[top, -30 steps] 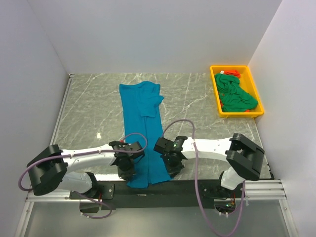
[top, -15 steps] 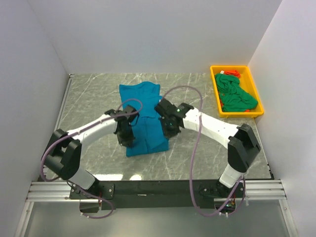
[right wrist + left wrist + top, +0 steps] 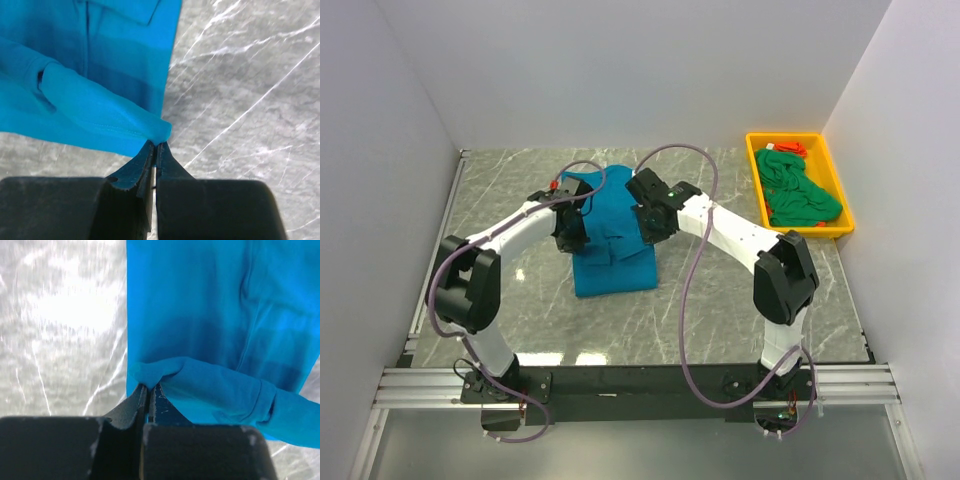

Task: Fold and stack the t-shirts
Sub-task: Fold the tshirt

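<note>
Top external view: the teal-blue t-shirt [image 3: 613, 245] lies mid-desk [image 3: 720, 290] as a narrow strip running from 6 to 12 o'clock, with its near end doubled back over the rest.
Grip, left side: the left gripper [image 3: 148, 390] is clenched on a small pinch of cloth at the strip's 9 o'clock edge, and no gap shows between the fingers.
Grip, right side: the right gripper [image 3: 155, 146] is clamped the same way on the matching corner at the 3 o'clock edge, with a rolled lip of fabric bulging just above the tips.
Span between grips: the wrist views show the held edge sagging in a soft curve above the layer beneath.
Handling, judged: the cloth is light, limp and not fragile. It will drape and crease where laid and cannot be pushed into place.
Where to hold, judged: the two corners of the free edge are the best hold. Taken together and kept level, they let the fold land square.
Risk, judged: a thin pinch may slip, or uneven travel may skew the fold line.
Waiting items: the yellow bin [image 3: 757, 190] at 2 o'clock holds the crumpled green t-shirt [image 3: 800, 198], with the red-orange piece [image 3: 792, 149] at its far end.
Progress, judged: the first shirt is partly folded and no stack has been started.
</note>
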Robot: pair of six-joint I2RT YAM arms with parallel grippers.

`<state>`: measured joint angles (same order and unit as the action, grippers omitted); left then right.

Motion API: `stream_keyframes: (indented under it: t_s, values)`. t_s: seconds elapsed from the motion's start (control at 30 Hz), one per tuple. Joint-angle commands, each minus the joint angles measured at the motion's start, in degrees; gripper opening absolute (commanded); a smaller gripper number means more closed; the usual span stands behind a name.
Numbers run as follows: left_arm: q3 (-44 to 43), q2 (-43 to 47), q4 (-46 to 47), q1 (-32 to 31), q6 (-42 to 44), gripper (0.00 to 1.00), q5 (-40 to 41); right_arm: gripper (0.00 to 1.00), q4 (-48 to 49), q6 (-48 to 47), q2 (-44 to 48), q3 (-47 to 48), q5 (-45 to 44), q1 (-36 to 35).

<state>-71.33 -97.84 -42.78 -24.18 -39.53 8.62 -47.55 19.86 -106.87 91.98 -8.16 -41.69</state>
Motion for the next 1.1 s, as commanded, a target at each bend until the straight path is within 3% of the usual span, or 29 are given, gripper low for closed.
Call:
stream_keyframes:
  t_s: [0.0,0.37,0.5,0.57,0.67,0.77,0.8,0.87,0.93,1.07]
  values:
    - [-3.2,-1.73,2.71,1.07,2.7,0.01,2.36,0.0,3.07,-1.49,-1.5,3.46,-1.24,1.0]
    - [-1.53,-6.57,5.17,2.3,0.59,0.01,3.77,0.0,7.91,-1.05,-7.82,2.76,1.13,2.05]
    - [-1.97,-8.76,6.57,2.39,0.33,0.05,3.16,0.0,8.87,-0.7,-9.93,3.03,0.61,2.32]
    - [-2.14,-8.86,6.92,2.48,0.07,0.11,2.89,0.01,9.05,-0.52,-10.37,3.2,0.43,2.58]
    - [-2.76,-7.89,6.22,2.39,-0.46,0.22,2.8,0.14,8.26,-0.34,-10.12,3.73,-0.01,2.76]
    - [-3.2,-5.0,4.82,2.39,-0.64,0.32,3.07,0.34,8.79,-0.78,-7.48,2.76,0.08,2.67]
    - [-3.38,-3.25,4.29,2.47,-1.07,0.34,2.89,0.36,9.14,-1.39,-6.0,2.07,0.16,2.67]
    - [-3.2,-1.13,3.42,2.39,-1.6,0.46,2.72,0.41,9.67,-1.75,-4.41,1.18,0.34,2.49]
    - [-1.63,2.91,3.5,2.39,-2.57,0.61,2.1,0.43,10.89,-2.02,-1.95,-0.75,0.43,1.79]
    - [3.03,10.03,4.73,2.13,-5.03,0.66,-0.97,0.41,15.11,-1.4,2.27,-5.4,2.53,0.74]
